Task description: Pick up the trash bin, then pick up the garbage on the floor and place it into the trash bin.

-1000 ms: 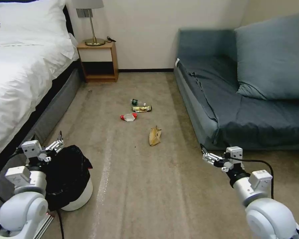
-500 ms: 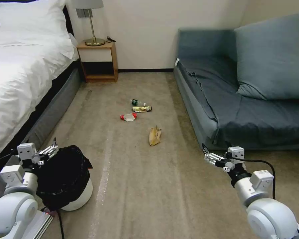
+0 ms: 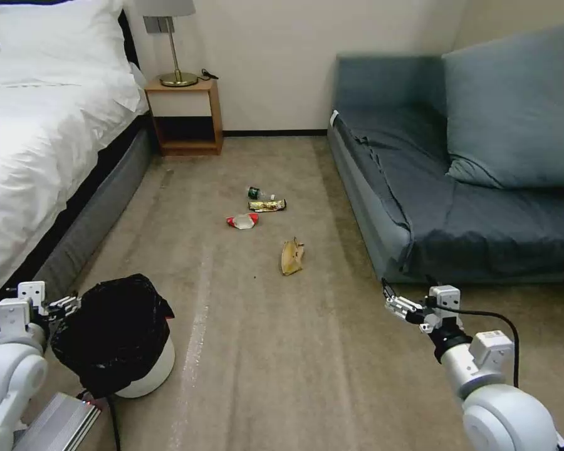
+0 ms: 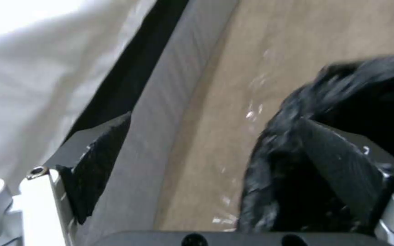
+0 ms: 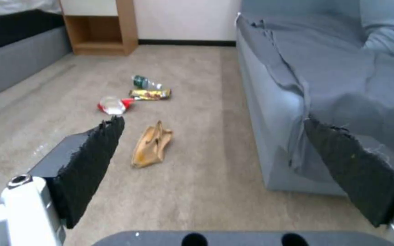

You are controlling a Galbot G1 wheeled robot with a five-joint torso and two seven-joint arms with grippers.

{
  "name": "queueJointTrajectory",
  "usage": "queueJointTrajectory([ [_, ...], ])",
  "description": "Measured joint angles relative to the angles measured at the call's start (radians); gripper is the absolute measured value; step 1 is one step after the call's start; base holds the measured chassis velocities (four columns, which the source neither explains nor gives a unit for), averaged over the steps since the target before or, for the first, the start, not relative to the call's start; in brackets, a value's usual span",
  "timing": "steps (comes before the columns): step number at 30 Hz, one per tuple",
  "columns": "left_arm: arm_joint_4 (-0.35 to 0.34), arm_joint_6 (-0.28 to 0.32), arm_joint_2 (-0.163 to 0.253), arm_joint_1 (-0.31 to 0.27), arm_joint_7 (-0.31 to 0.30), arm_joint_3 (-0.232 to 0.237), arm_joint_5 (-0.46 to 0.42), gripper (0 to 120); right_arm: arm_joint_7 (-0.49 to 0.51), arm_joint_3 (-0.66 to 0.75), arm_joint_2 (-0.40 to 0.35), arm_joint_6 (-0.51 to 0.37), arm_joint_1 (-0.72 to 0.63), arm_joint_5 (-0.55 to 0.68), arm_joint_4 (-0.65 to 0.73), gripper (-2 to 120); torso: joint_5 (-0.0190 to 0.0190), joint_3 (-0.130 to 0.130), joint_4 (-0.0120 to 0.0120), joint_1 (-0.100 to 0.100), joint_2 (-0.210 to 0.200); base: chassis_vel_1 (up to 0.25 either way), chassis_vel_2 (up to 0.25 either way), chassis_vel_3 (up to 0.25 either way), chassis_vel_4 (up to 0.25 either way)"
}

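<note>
L gripper (image 3: 66,305) has been lowered beside the trash bin (image 3: 145,369) rim – fingers spread, one pad at the liner – grasp likely next; R gripper (image 3: 391,299) is held open, idle.

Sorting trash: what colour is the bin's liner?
Black, over a white bin; clearest in the head view.

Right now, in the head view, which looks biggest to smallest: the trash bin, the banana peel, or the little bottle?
1. trash bin, though it's nearest the camera
2. banana peel
3. bottle, farthest off, so it may look smaller than it is
</note>
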Motion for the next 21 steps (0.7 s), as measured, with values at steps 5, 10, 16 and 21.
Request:
queueJointTrajectory([
  [5, 0.117, 0.015, -0.002, -0.090, 0.028, 0.052, 0.018, 99, -0.002, -0.009, 0.038, 0.006, -0.006, -0.019, -0.022, 100, 0.0001, 0.000, 0.0000, 0.000, 0.000, 0.000, 0.000, 0.000, 0.000],
  [10, 0.173, -0.004, -0.011, -0.149, 0.070, 0.086, 0.017, 99, -0.001, -0.012, 0.052, 0.006, -0.007, -0.023, -0.023, 100, 0.0001, 0.000, 0.0000, 0.000, 0.000, 0.000, 0.000, 0.000, 0.000],
  [16, 0.193, -0.011, -0.014, -0.183, 0.113, 0.128, 0.016, 100, -0.001, -0.010, 0.069, 0.005, -0.008, -0.027, -0.028, 100, 0.0001, 0.000, 0.0001, 0.000, 0.000, 0.000, 0.000, 0.000, 0.000],
  [21, 0.197, -0.011, -0.009, -0.214, 0.121, 0.168, 0.017, 100, -0.001, -0.009, 0.093, 0.005, -0.004, -0.029, -0.034, 100, 0.0002, 0.000, -0.0001, 0.000, 0.000, 0.000, 0.000, 0.000, 0.000],
])
